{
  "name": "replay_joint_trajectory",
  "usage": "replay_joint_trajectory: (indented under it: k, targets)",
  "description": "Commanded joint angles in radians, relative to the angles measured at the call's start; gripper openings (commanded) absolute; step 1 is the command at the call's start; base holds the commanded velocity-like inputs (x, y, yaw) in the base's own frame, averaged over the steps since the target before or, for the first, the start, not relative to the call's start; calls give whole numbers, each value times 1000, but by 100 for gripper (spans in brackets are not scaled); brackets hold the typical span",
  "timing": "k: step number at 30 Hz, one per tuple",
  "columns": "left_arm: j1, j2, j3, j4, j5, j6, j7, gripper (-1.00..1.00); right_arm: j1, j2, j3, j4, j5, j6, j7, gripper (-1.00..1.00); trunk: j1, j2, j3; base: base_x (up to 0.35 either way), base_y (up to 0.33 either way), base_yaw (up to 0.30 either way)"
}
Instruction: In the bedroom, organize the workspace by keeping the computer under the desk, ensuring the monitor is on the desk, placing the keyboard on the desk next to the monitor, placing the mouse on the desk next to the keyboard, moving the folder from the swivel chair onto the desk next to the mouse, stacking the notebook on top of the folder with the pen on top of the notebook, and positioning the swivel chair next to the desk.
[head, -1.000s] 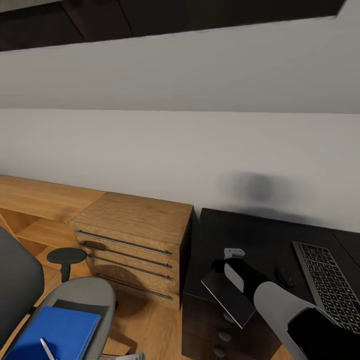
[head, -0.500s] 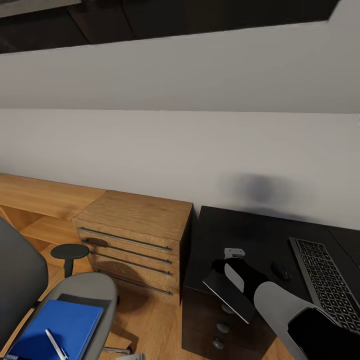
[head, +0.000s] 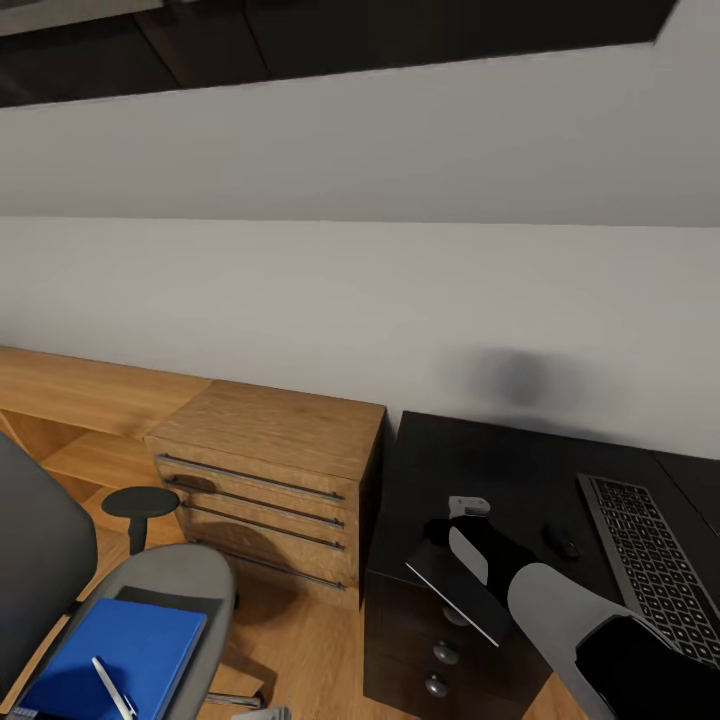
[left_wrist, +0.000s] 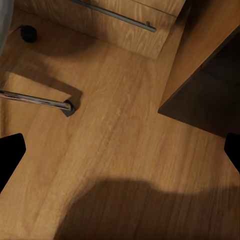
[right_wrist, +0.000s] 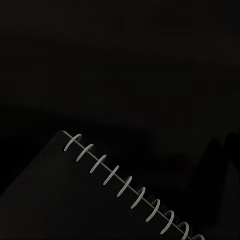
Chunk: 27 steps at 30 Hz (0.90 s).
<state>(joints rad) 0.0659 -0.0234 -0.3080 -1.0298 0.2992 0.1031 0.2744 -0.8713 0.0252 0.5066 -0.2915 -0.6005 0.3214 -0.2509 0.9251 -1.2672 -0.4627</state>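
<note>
One folder (head: 112, 662), bright blue and flat, lies on the swivel chair (head: 165, 585) seat at your far left, with the white pen (head: 113, 688) resting on its cover and a dark edge showing beyond its far side. Your left end effector (left_wrist: 120, 150) hangs over the wood floor (left_wrist: 115, 150) near the chair's chrome leg (left_wrist: 35, 100), fingers spread wide with nothing between them. It is the arm closer to the folder. To the right, past the wooden chest (head: 265, 480), your right end effector (head: 462, 530) grips the notebook (head: 456, 592), a thin grey sheet tilted over the near left corner of the black surface (head: 480, 475); its wire spiral (right_wrist: 125, 182) shows in the right wrist view. Further right on the surface sit the small black mouse (head: 561, 541), then the keyboard (head: 650, 565), its long axis running away from you. I judge the folder belongs just left of the mouse, under the notebook
</note>
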Motion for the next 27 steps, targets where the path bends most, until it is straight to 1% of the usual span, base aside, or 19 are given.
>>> replay_joint_trajectory:
  k: [1,27]
  targets:
    - [0,0,-2,-3,8,4,6,100,-1,-1,9,-2,-10,5,-7,100,0,-1,-1,0,0,0]
    - [0,0,-2,-3,8,5,7,100,0,-1,9,-12,-6,-20,-7,100,0,-1,-1,0,0,0]
